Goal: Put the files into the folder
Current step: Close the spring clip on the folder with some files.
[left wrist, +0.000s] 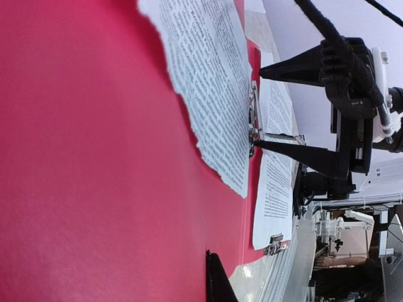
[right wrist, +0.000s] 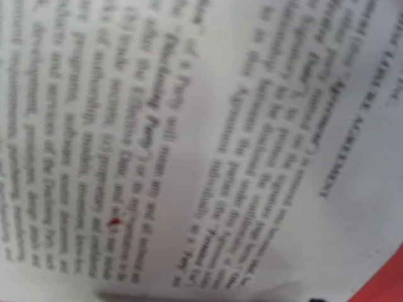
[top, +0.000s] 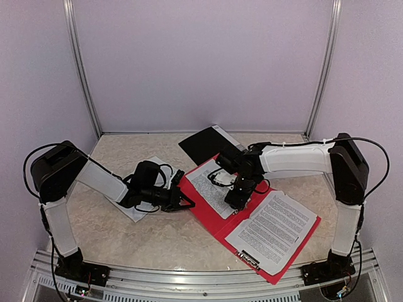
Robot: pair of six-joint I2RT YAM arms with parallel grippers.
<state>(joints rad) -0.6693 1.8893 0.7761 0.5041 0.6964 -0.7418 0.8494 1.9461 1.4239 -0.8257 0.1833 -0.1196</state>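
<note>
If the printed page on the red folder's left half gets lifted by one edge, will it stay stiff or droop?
Probably droop: the printed page is one thin sheet, and its edge looks wavy in the left wrist view. It likely weighs very little, so a push may slide it over the smooth red folder.

The scene is lit evenly and softly from above, and the pale walls are rendered with a faint lilac cast. Only short, diffuse shadows are thrown on the bench. In the left wrist view the red folder is heavily saturated and the background at right is washed out (nearly white). The right wrist view is blurred throughout, and the printed sheet can barely be read.
</note>
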